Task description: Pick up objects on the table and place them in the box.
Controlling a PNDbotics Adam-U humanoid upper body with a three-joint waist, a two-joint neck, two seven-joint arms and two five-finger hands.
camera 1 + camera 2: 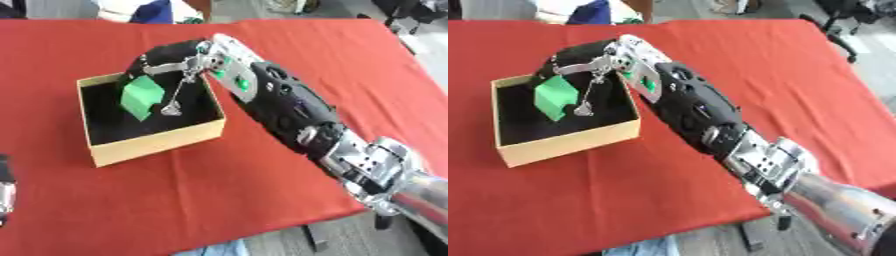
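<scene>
The right hand (166, 62), black with silver linkages, hangs over the open rectangular cardboard box with tan walls and black lining (157, 142), its fingers curled down around the top of a bright green block (142, 97). The block sits tilted inside the box, low over the black floor toward the far left corner; whether it touches the floor I cannot tell. It looks like a light, rigid piece with flat faces, probably foam or plastic, unlikely to crush or slip, and best taken across two opposite flat sides. Left of the box, at the edge of the red tablecloth (262, 190), the left hand (5, 192) barely shows.
</scene>
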